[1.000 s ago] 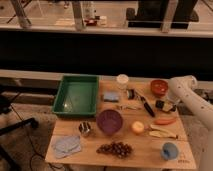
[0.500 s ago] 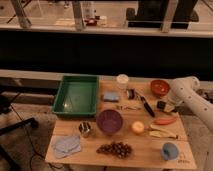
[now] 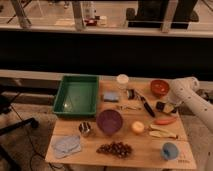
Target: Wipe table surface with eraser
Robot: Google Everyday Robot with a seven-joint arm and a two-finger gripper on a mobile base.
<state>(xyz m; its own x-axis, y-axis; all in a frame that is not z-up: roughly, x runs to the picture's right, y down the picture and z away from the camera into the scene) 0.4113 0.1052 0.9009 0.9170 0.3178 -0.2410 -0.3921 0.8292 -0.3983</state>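
Green tray [image 3: 76,95], purple bowl [image 3: 109,121], grapes [image 3: 114,148]

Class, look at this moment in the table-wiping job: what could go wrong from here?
1. The gripper sits at the eraser near the table surface's right edge; a sideways wipe might push it off.
2. The carrot and black-handled utensil lie close by, so strokes may knock them.

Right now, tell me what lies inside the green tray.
The green tray shows only its bare green floor; nothing lies in it. Its near wall hides a thin strip of that floor. The pincer is at the table surface's right edge, by the eraser.
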